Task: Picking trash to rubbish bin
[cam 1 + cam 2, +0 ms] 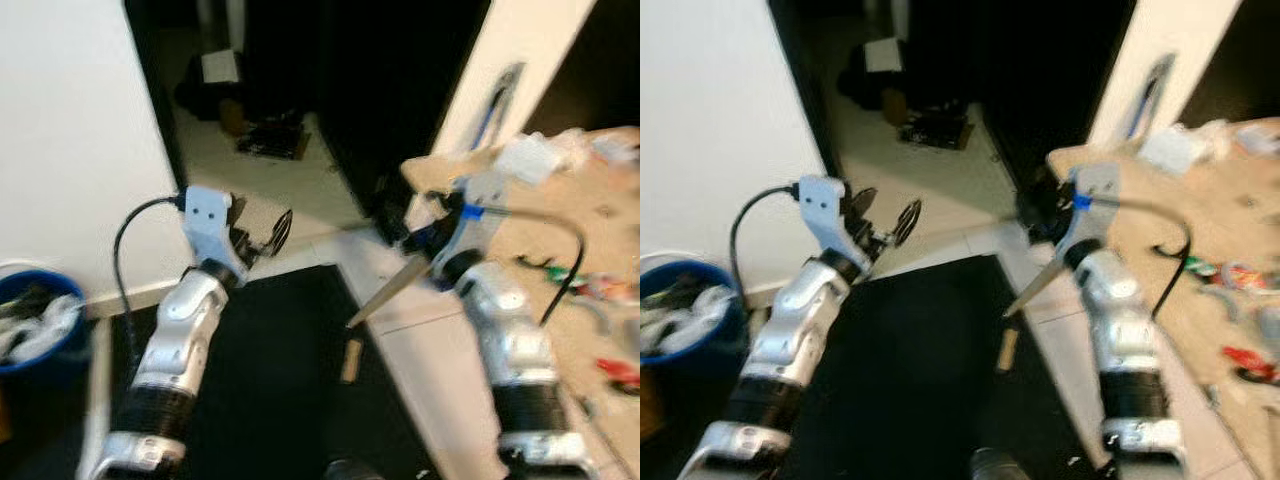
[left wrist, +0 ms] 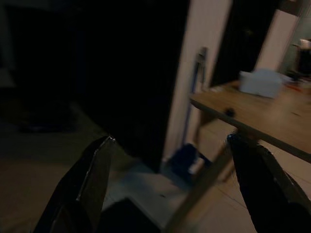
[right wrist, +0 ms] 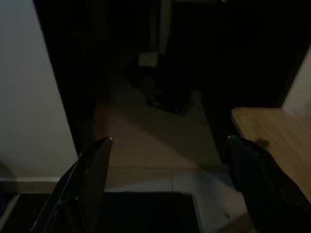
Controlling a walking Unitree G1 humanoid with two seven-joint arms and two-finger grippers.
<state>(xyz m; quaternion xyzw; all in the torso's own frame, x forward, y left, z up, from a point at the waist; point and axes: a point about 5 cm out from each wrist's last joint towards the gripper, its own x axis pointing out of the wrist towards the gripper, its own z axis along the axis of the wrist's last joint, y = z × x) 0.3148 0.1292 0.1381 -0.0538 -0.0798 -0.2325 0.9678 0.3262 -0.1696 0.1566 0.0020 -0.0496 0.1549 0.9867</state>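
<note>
A blue rubbish bin (image 1: pixel 45 365) holding white and dark trash stands on the floor at the far left, against the white wall. A small brown scrap (image 1: pixel 350 360) lies at the edge of the black mat (image 1: pixel 270 380). My left gripper (image 1: pixel 266 233) is raised over the mat's far edge, open and empty. My right gripper (image 1: pixel 402 228) is held up by the corner of the wooden table (image 1: pixel 560 230). In the right wrist view its fingers (image 3: pixel 90 179) stand wide apart with nothing between them. The picture is blurred.
The table carries a white box (image 1: pixel 530 155) and colourful scattered bits (image 1: pixel 600 285). A slanted wooden leg (image 1: pixel 392 288) reaches down from its corner. Beyond a dark doorway, a box (image 1: pixel 220 68) and dark items (image 1: pixel 272 138) lie on the pale floor.
</note>
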